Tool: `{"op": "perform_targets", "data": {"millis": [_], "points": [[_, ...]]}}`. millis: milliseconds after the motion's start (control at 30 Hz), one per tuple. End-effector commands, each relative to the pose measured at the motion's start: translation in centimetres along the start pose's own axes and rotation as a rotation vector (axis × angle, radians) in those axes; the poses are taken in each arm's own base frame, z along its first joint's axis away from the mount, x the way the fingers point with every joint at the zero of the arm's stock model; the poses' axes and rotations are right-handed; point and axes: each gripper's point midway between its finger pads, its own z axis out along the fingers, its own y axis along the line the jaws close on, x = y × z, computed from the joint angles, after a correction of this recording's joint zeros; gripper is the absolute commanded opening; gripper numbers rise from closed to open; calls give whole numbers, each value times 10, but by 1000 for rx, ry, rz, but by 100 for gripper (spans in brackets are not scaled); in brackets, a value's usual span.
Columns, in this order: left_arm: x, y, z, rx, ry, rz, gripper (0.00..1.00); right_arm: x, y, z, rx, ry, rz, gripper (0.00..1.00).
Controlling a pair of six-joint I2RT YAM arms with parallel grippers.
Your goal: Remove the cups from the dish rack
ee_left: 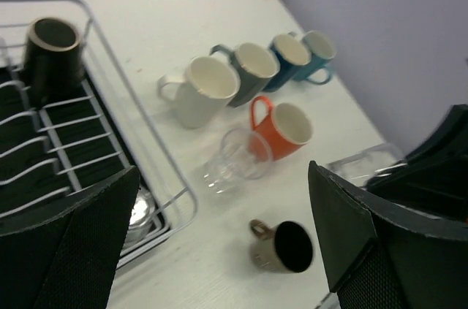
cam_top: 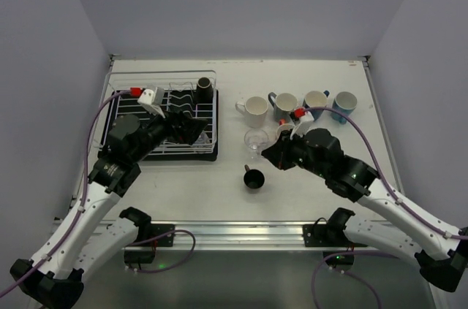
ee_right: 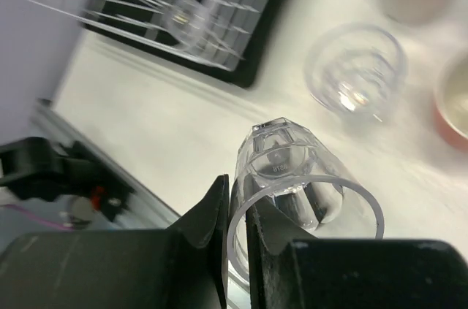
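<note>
The right gripper (ee_right: 235, 203) is clamped on the wall of a glass (ee_right: 287, 166), with a finger on either side of the rim. Both wrist views show this grip; from above the arm covers it. The gripper hangs over the table (cam_top: 183, 192) to the right of the rack (cam_top: 131, 108), level with the rack's near edge and apart from it.

The left gripper (cam_top: 191, 128) hovers over the rack's right end. Its fingers (ee_left: 73, 243) are wide apart and hold nothing.

There are three glasses. One is held. A second glass (cam_top: 255, 141) stands on the table just right of the rack. A third glass (ee_left: 139, 210) is inside the rack at its near right corner — blurred in both wrist views and partly hidden under the left gripper from above.

There are two brown cups: the rack cup (cam_top: 205, 88) in the rack's far right corner, and the table cup (cam_top: 254, 177) right of the rack, nearer the front.

There are five mugs, all on the table right of the rack. The cream mug (cam_top: 256, 110), grey mug (cam_top: 285, 104), dark blue mug (cam_top: 316, 99) and light blue mug (cam_top: 344, 104) form a row running away from the rack. The orange mug (ee_left: 289, 126) sits just beside the second glass — plain in the left wrist view, mostly covered by the right arm from above.
</note>
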Motion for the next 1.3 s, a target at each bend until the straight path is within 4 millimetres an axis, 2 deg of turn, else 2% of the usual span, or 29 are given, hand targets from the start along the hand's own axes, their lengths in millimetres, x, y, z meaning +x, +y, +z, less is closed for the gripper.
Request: {"op": "perform_targets", "data": {"millis": [0, 100, 233, 333, 633, 833, 933, 967, 1100, 1200, 1267], "points": [[36, 55, -20, -246, 168, 156, 99, 41, -70, -36, 351, 191, -49, 0], [35, 67, -27, -311, 166, 194, 99, 59, -85, -35, 415, 266, -47, 0], [34, 76, -30, -358, 155, 210, 99, 85, -103, -17, 487, 383, -53, 0], [41, 80, -29, -361, 167, 210, 99, 93, -109, -5, 506, 405, -63, 0], [56, 77, -14, -316, 224, 171, 94, 117, -131, 25, 591, 515, -86, 0], [58, 68, -1, -292, 238, 142, 91, 131, -139, 32, 614, 561, -83, 3], [59, 64, 5, -290, 249, 141, 89, 128, -138, 31, 614, 547, -85, 17], [61, 70, 8, -321, 253, 144, 89, 127, -138, 31, 611, 543, -86, 28], [61, 71, 14, -343, 262, 150, 84, 122, -134, 29, 601, 530, -88, 45], [59, 67, 19, -345, 261, 162, 77, 112, -127, 25, 576, 495, -84, 52], [60, 65, 22, -352, 266, 164, 74, 102, -119, 22, 548, 458, -81, 53]]}}
